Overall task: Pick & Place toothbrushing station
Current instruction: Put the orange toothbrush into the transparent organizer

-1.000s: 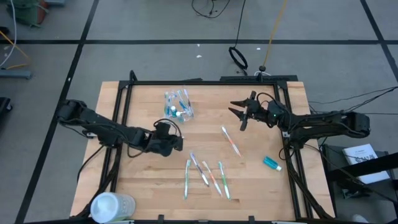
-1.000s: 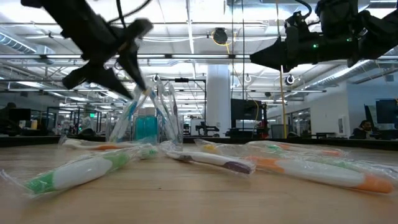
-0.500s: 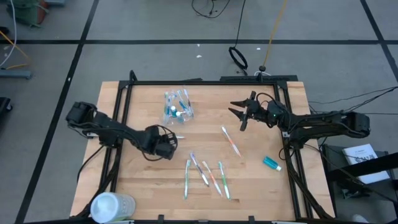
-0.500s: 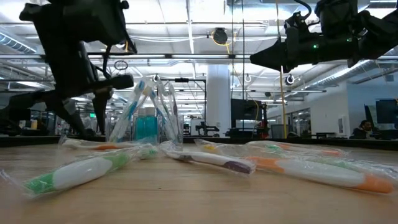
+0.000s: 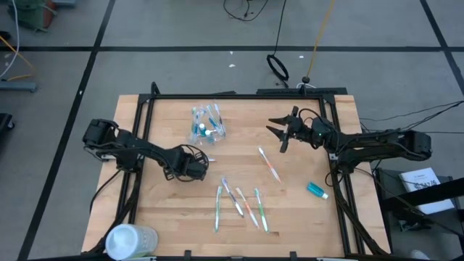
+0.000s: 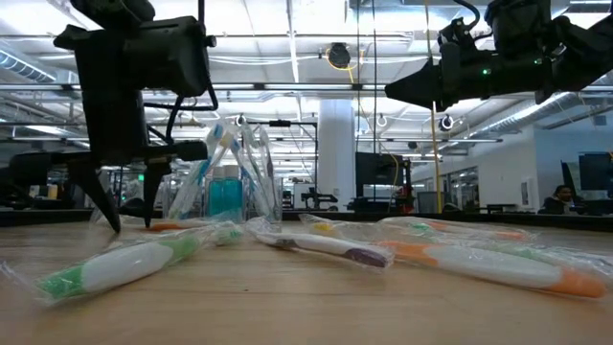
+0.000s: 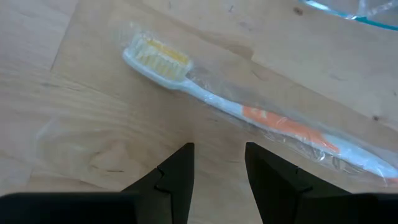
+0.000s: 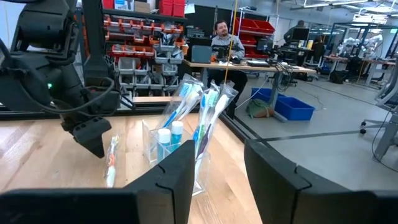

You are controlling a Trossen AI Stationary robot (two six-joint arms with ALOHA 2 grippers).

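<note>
Dropping lower than a moment ago, left gripper (image 5: 194, 168) now pointed down over a wrapped white-and-orange toothbrush (image 7: 249, 106) lying flat on the wooden table (image 5: 304, 217), fingertips (image 6: 107, 216) at the tabletop, jaws parted with nothing between them. Unchanged: right gripper (image 5: 278, 132) hovering at the far right side, jaws apart and empty. Clear plastic cup (image 5: 206, 123) upright with brushes and teal tubes inside; more wrapped toothbrushes (image 5: 239, 204) scattered nearer the front edge; teal toothpaste tube (image 5: 317, 190) lying off to the right.

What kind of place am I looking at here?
Probably a robotics lab or workshop: a wooden table holds wrapped toothbrushes for practice, while behind it stand shelves of red parts bins, desks and a seated person.
</note>
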